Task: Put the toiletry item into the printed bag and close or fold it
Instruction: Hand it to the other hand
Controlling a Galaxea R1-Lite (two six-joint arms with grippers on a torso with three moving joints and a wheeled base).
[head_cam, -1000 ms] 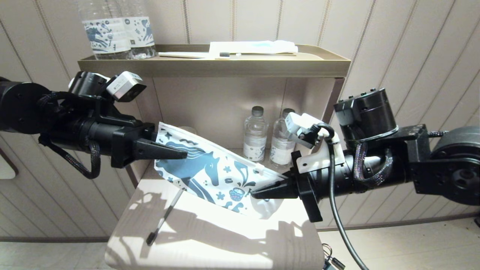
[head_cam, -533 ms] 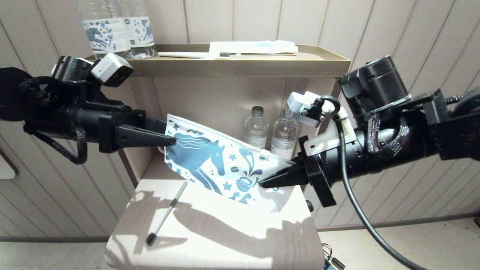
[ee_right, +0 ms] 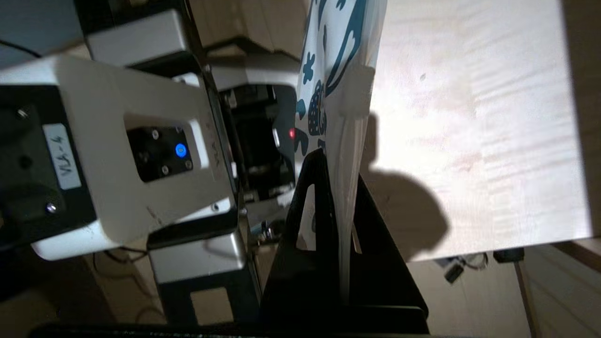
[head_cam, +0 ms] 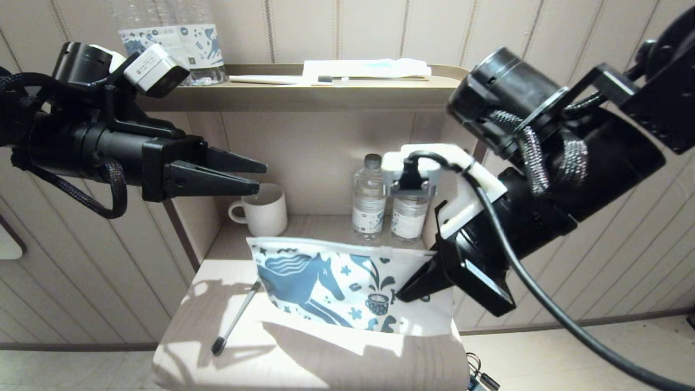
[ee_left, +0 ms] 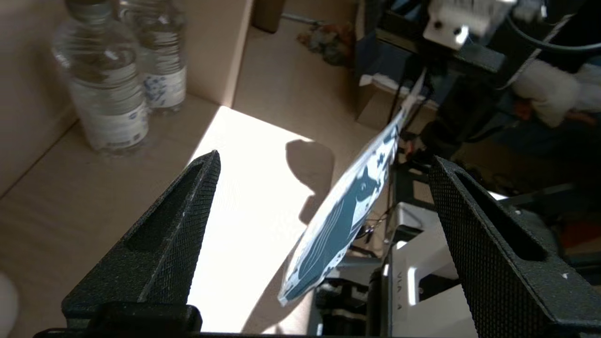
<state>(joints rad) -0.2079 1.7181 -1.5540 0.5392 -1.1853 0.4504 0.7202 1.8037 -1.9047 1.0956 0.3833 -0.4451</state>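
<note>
White and dark-blue, the printed bag (head_cam: 347, 288) sat at lower centre of my head view, hanging in the air over the pale wooden table (head_cam: 304, 358), horse side toward the camera. My right gripper (head_cam: 415, 285) came in from the right of the frame and pinched the bag's right end, jaws clamped on the fabric. My left gripper (head_cam: 255, 179) hung in the upper left of the frame, above the bag and clear of it, jaws apart and holding nothing. The toiletry item (head_cam: 234, 320), a thin grey toothbrush, lay on the table at lower left, dark head toward the near edge, its far tip just beside the bag's left corner. Behind the bag, in the alcove at centre, I saw a white ribbed mug (head_cam: 263, 210) and two clear bottles (head_cam: 369, 198).

Through the left wrist view, the two black fingers (ee_left: 169, 253) stood wide apart at the bottom of the frame, and the bag (ee_left: 338, 225) showed edge-on between them, further off, slanting from upper right down to lower centre. The bottles (ee_left: 110, 82) stood in the upper left.

Through the right wrist view, the bag (ee_right: 335, 80) ran from top centre down into the black fingers (ee_right: 310, 225), which were closed on its edge at lower centre, with the sunlit table (ee_right: 469, 126) filling the right of the frame.
</note>
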